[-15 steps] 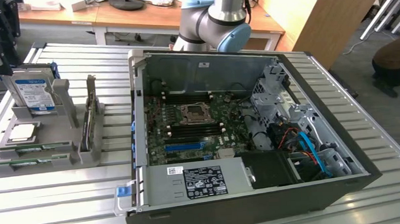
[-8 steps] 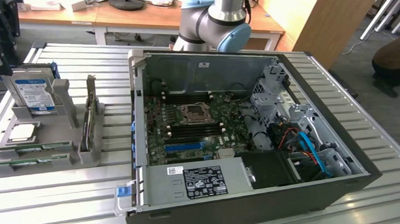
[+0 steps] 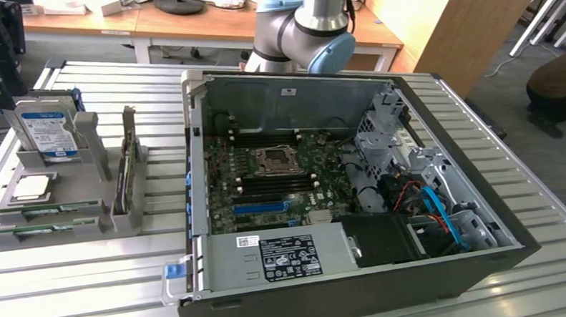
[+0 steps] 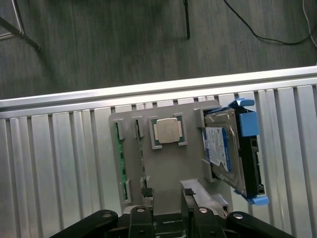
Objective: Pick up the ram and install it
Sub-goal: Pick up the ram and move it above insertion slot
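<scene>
Green ram [image 3: 54, 209] sticks lie on edge in the near slots of a grey holder [image 3: 123, 221] at the exterior view's left. From the wrist view the ram [image 4: 118, 158] shows as thin green edges in the same holder [image 4: 129, 148]. My gripper [image 4: 168, 220] hangs above the holder, apart from it, its black links spread wide and nothing between them. The open computer case [image 3: 364, 269] lies in the middle of the table, with black memory slots [image 3: 274, 177] beside the processor socket [image 3: 275, 159] on the motherboard. The arm [image 3: 302, 29] rises behind the case.
On the holder a silver hard drive [image 3: 45, 133] with a blue-white label stands upright, and a square silver processor chip [image 3: 31, 187] lies flat. A thin dark board [image 3: 128, 162] stands on edge at the holder's right. A person [image 3: 557, 82] sits at the far right. Desks stand behind.
</scene>
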Controlling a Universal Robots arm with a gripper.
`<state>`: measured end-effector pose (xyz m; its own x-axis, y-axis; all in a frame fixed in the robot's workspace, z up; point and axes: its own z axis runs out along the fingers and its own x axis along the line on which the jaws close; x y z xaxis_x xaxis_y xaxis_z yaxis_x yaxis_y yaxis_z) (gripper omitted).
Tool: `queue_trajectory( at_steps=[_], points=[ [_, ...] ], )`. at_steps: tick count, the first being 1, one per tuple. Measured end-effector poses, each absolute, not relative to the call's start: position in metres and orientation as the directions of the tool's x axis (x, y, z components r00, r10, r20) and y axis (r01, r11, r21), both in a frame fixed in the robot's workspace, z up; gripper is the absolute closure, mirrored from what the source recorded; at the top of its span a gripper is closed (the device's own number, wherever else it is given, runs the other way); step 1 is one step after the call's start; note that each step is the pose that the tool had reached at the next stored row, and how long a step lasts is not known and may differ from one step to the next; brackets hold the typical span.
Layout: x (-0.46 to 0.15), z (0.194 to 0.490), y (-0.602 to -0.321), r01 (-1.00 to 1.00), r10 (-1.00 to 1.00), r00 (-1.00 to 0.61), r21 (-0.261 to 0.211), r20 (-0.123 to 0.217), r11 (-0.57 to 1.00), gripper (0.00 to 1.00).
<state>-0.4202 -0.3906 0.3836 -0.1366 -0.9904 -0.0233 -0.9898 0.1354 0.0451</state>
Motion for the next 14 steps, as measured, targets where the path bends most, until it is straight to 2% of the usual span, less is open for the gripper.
queue_trajectory(
  at_steps=[14],
  points=[
    [-0.426, 0.384, -0.403, -0.991, -0.991, -0.130, 0.045, -0.023, 0.129, 0.64]
  ],
)
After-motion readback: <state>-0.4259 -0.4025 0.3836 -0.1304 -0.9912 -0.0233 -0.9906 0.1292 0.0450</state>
